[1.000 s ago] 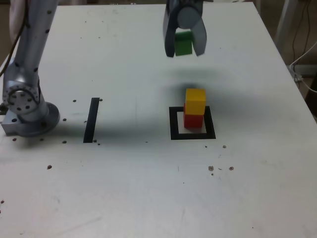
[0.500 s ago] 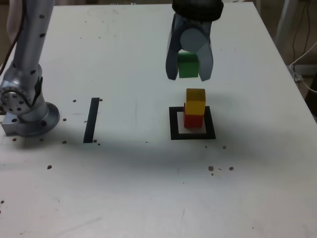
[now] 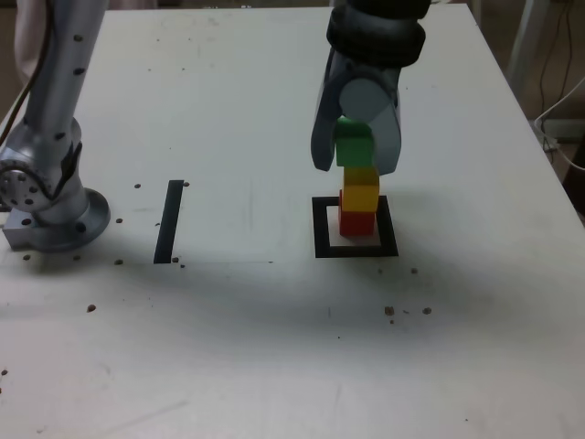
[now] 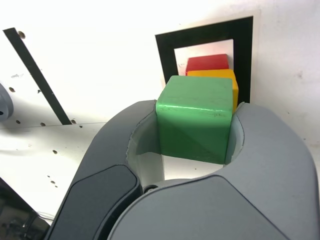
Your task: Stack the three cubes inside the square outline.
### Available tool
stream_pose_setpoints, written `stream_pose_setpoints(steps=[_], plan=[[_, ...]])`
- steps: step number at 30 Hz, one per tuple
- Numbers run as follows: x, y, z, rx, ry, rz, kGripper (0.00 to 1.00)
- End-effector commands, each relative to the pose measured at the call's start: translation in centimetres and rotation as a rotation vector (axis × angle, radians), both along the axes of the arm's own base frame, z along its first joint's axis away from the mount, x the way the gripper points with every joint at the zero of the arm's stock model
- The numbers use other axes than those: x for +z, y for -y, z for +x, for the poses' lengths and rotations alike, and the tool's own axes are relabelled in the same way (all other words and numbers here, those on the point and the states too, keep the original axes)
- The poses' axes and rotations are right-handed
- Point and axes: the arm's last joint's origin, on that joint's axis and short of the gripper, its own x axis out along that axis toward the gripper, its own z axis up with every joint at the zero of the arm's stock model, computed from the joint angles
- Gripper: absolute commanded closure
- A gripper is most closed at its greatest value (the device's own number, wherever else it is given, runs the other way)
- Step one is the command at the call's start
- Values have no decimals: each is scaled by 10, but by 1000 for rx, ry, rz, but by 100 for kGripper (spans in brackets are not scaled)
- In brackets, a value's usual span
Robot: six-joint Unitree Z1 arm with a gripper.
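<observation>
- The green cube [image 3: 354, 146] is held between the gripper's fingers [image 4: 275, 145], closed in on its opposite sides.
- Over the last second it has been carried towards the stack; in the exterior view it now appears just above the yellow cube [image 3: 361, 194], where a gap was seen before.
- Whether the two are touching cannot be told, as depth is poorly shown here.
- The yellow cube is seen on the red cube [image 3: 357, 223], which is set inside the black square outline [image 3: 324, 248]; neither has visibly been moved.
- In the wrist view, the yellow cube is partly hidden by the green one, so alignment should probably be checked before release.
- Only the top placement seems left to be done.
- Well apart, towards the exterior view's left, a straight black strip [image 3: 169, 222] is seen.
</observation>
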Motion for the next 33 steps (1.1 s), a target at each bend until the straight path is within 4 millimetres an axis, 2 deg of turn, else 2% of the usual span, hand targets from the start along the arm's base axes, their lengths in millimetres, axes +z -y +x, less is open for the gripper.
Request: stream_pose_setpoints(steps=[1,33], plan=[[-1,1,1,0,-13,4,72],[-7,17,4,-18,-15,10,71]])
